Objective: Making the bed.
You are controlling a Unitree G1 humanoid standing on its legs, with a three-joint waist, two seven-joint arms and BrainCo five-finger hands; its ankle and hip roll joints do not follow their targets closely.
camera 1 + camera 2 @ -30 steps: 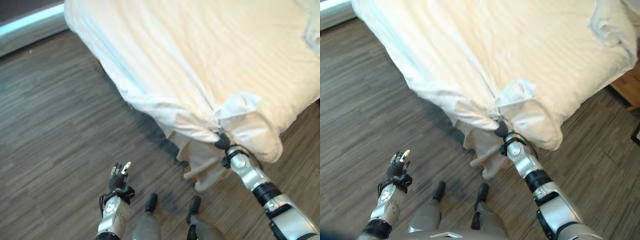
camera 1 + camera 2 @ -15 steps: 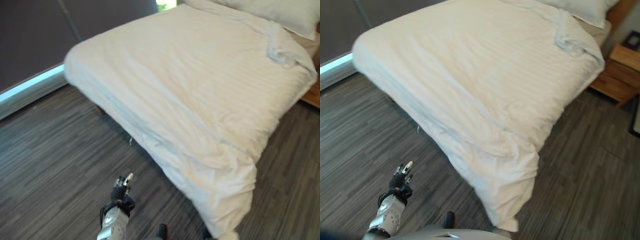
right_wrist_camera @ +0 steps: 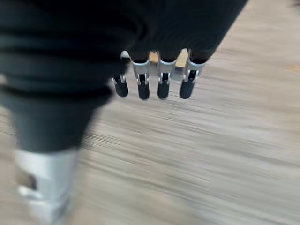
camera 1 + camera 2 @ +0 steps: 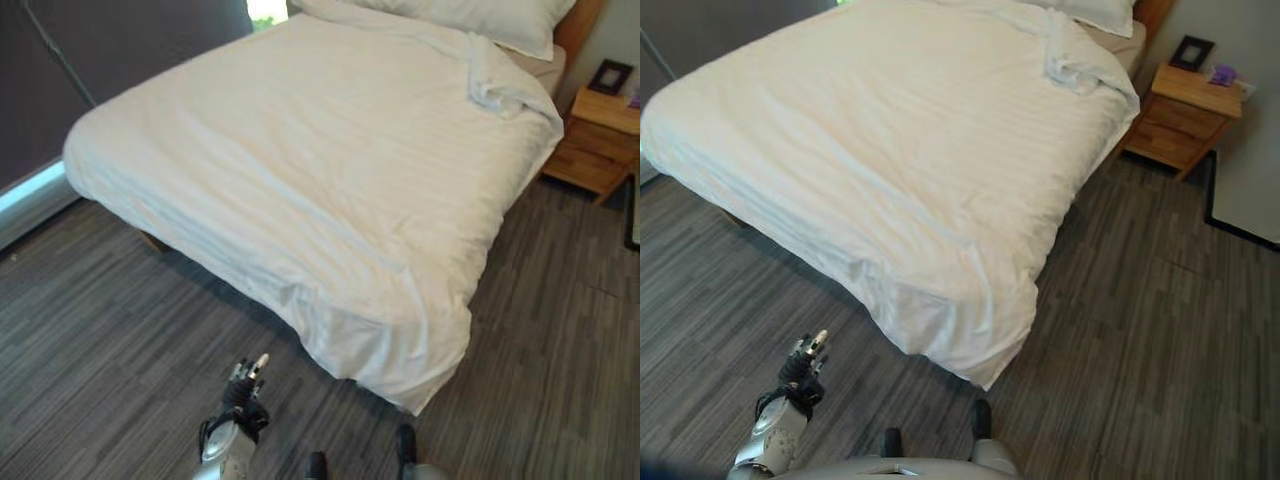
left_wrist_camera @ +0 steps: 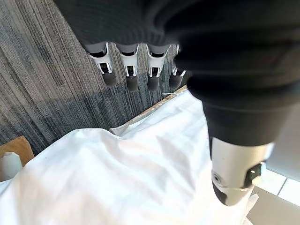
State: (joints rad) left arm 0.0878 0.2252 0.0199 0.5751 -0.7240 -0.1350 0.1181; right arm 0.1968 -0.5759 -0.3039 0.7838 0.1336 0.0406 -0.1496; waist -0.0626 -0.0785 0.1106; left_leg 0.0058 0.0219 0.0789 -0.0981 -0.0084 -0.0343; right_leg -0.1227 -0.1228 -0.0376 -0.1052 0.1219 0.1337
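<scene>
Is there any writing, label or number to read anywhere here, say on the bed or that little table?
None can be read. The duvet and pillow are plain white. The picture frame on the nightstand is too small to make out.

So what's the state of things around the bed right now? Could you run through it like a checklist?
Surface: grey wood-look floor.
Job's things: white duvet spread over the bed, near corner hanging toward the floor, a bunched fold near the pillow.
Clutter: nothing seen on the floor.
Hands: left hand raised over the floor, fingers straight, holding nothing; right hand over the floor, fingers straight, holding nothing.
Cables: nothing seen.
Surroundings: wooden nightstand beside the bed, carrying a small picture frame.
</scene>
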